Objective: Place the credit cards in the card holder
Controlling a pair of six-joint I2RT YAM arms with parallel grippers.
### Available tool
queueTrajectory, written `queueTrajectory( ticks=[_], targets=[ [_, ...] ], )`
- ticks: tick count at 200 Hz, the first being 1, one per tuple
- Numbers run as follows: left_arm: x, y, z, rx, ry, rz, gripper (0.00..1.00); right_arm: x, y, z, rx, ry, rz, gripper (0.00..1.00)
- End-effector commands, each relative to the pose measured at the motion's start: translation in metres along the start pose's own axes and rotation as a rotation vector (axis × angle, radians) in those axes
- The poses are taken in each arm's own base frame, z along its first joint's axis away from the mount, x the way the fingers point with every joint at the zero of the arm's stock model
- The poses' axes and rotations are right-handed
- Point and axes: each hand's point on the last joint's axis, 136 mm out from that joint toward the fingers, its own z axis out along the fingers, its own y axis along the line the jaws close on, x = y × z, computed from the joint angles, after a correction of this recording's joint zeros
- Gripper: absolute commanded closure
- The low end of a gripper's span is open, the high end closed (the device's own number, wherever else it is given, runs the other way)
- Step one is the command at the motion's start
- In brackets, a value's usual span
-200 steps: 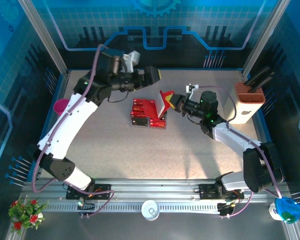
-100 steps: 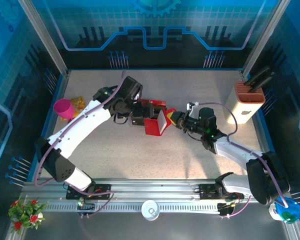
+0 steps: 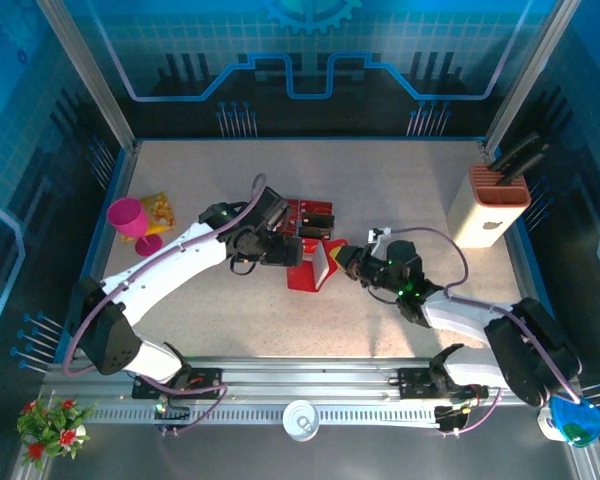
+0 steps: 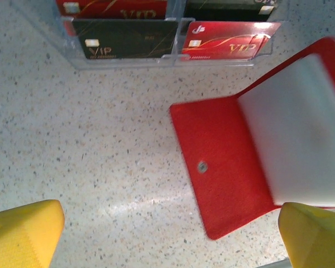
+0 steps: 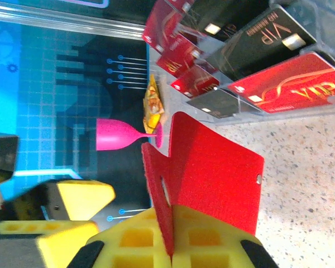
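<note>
**Right gripper holds the open card holder**

From above, the right gripper (image 3: 342,258) pinches the small red folding card holder (image 3: 308,272), which is open at the middle of the speckled table (image 3: 220,310). In the left wrist view, the left gripper (image 4: 167,237) has its jaws spread wide above the holder. In the right wrist view, red and black credit cards (image 5: 290,84) sit in rows just beyond it.

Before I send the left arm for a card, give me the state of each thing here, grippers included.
card holder: open, held up above the table, no card visible inside.
right gripper: shut on the card holder's cover.
left gripper: open, empty, above the table.
credit cards: standing in the clear tray slots.
pink goblet: upright.
</note>
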Motion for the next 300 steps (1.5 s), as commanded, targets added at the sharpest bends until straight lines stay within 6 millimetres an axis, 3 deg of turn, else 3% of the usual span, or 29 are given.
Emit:
queueTrajectory(
  ticks=[1,54,82,129,171,204,238,278,300],
  targets=[
    [-0.002,0.003,0.019,-0.032,-0.010,0.077,0.01,-0.004,0.006,0.010,-0.069,-0.083,-0.038,1.00],
    [0.013,0.020,0.049,-0.124,0.069,0.142,0.01,0.020,-0.021,0.044,-0.116,-0.126,0.027,1.00],
    [0.020,0.033,0.058,-0.176,0.082,0.158,0.01,0.029,-0.022,0.052,-0.103,-0.134,-0.007,1.00],
    [0.024,0.040,0.063,-0.189,0.070,0.148,0.01,0.030,-0.042,0.046,-0.029,-0.167,-0.001,1.00],
    [0.042,0.049,0.078,-0.205,0.116,0.149,0.01,0.027,-0.060,0.034,0.036,-0.210,0.009,1.00],
    [0.053,0.065,0.094,-0.262,0.159,0.166,0.01,0.031,-0.066,0.032,0.060,-0.214,0.003,1.00],
    [0.050,0.083,0.099,-0.302,0.160,0.153,0.01,0.033,-0.069,0.025,0.087,-0.230,-0.005,1.00],
    [0.043,0.090,0.101,-0.304,0.152,0.150,0.01,0.034,-0.071,0.012,0.148,-0.236,-0.033,0.65],
    [0.040,0.087,0.103,-0.291,0.150,0.152,0.01,0.033,-0.068,0.006,0.174,-0.235,-0.051,0.55]
  ],
)
